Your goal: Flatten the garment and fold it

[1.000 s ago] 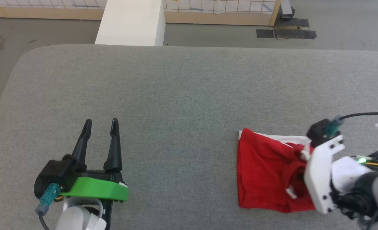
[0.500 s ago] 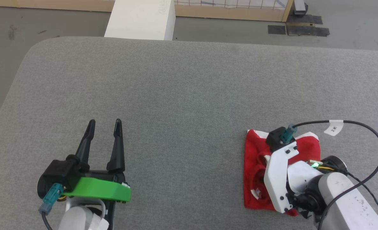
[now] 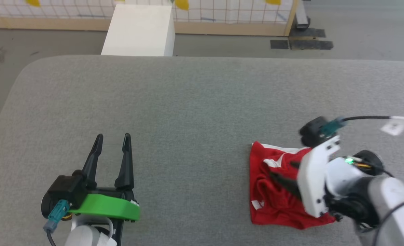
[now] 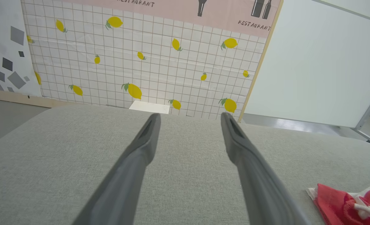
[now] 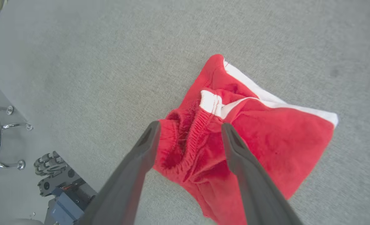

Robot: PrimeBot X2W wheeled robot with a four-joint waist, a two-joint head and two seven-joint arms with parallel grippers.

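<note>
- Two dark fingers of the left gripper point(image 3: 113, 136) are held apart, with nothing between them, over the left part of the grey padded table point(image 3: 195, 102).
- Crumpled on the table's right part, the red shorts point(image 3: 266, 193) with a white side stripe are seen, well apart from that gripper.
- Over the shorts' elastic waistband point(image 5: 200, 125) the right gripper point(image 5: 190, 124) is poised, its fingers spread wide and clamped on nothing.
</note>
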